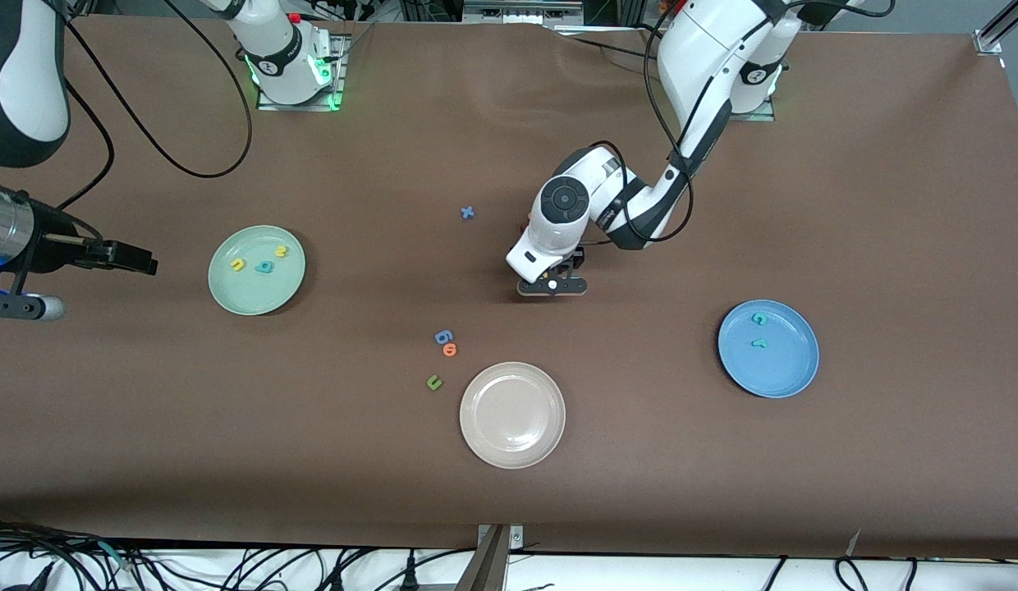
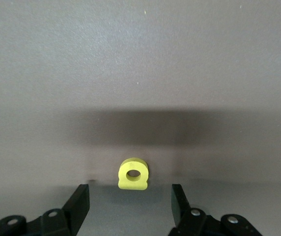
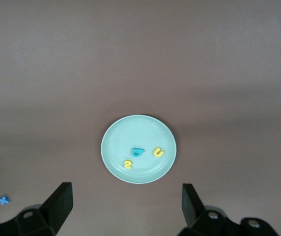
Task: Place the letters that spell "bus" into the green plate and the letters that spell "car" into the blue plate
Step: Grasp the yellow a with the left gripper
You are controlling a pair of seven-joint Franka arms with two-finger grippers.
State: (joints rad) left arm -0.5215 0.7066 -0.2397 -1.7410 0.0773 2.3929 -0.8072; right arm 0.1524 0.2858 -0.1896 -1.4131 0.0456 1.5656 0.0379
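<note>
My left gripper [image 1: 552, 283] hangs low over the middle of the table. In the left wrist view it [image 2: 129, 192] stands open, with the yellow "a" [image 2: 133, 174] lying flat just ahead of its fingertips and untouched. The blue plate [image 1: 776, 373] holds the teal "c" [image 1: 758, 318] and teal "r" [image 1: 758, 343]. The green plate [image 1: 254, 291] holds the yellow "u" [image 1: 238, 264], teal "b" [image 1: 265, 267] and yellow "s" [image 1: 282, 252]. My right gripper [image 1: 139, 261] waits open in the air beside the green plate [image 3: 121, 137], toward the right arm's end of the table.
A beige-white plate [image 1: 512, 414] sits nearer the front camera than the left gripper. Beside it lie a blue looped letter [image 1: 443, 336], an orange "o" [image 1: 450, 350] and an olive "u" [image 1: 434, 382]. A small blue "x" [image 1: 467, 213] lies farther back.
</note>
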